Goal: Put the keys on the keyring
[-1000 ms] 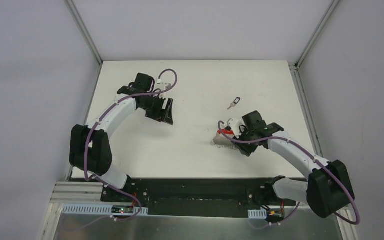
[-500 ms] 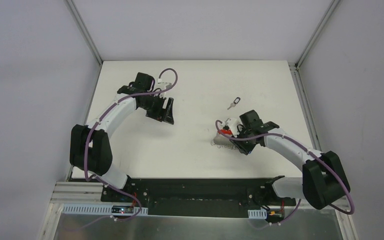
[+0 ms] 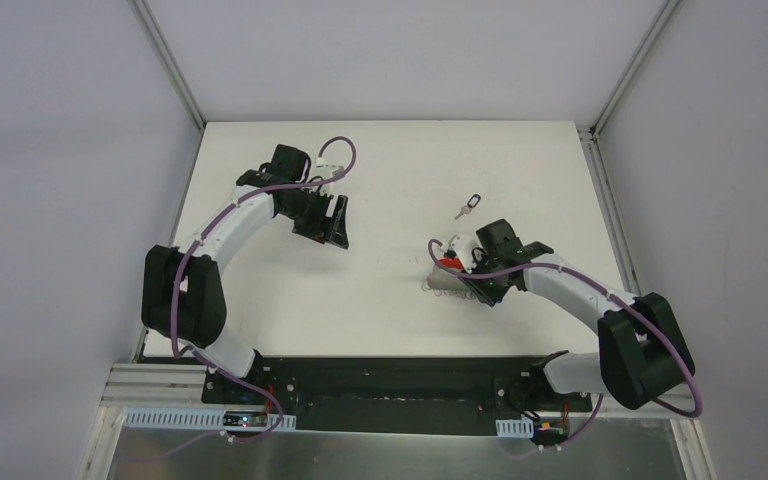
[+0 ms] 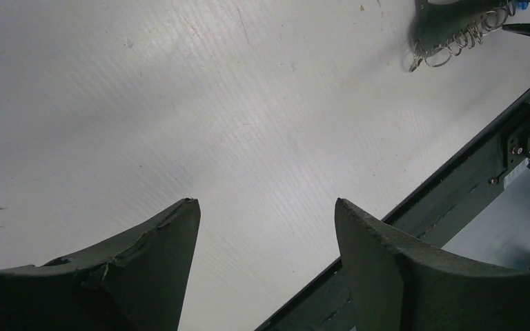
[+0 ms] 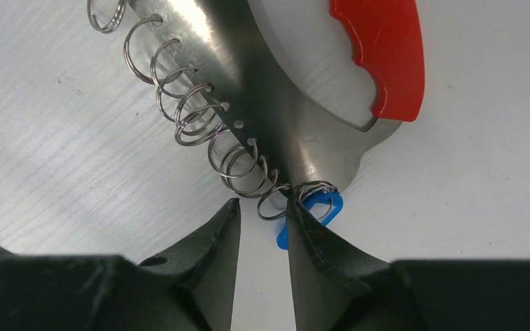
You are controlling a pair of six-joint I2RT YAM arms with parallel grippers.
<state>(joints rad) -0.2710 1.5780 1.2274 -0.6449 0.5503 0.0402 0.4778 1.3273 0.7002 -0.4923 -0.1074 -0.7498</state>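
Observation:
The keyring (image 5: 286, 103) fills the right wrist view: a silvery plate with a red band (image 5: 386, 55) and a row of small metal rings (image 5: 193, 121). My right gripper (image 5: 262, 201) stands at the row's end, open by a narrow gap, with the last ring just at its tips. The blue key (image 5: 281, 238) peeks from behind the right finger, under the plate's corner. From above, the keyring (image 3: 447, 275) lies beside the right gripper (image 3: 475, 285), and the silver, dark-headed key (image 3: 468, 206) lies apart, farther back. My left gripper (image 3: 335, 222) hangs open and empty over bare table.
The white table (image 3: 380, 170) is bounded by grey walls and a black rail (image 3: 390, 375) at the near edge. In the left wrist view the keyring (image 4: 455, 45) shows at the top right, and the rail (image 4: 469, 165) crosses the lower right.
The right gripper's jaws have narrowed, and its arm has shifted slightly left toward the keyring. The left arm has not moved.

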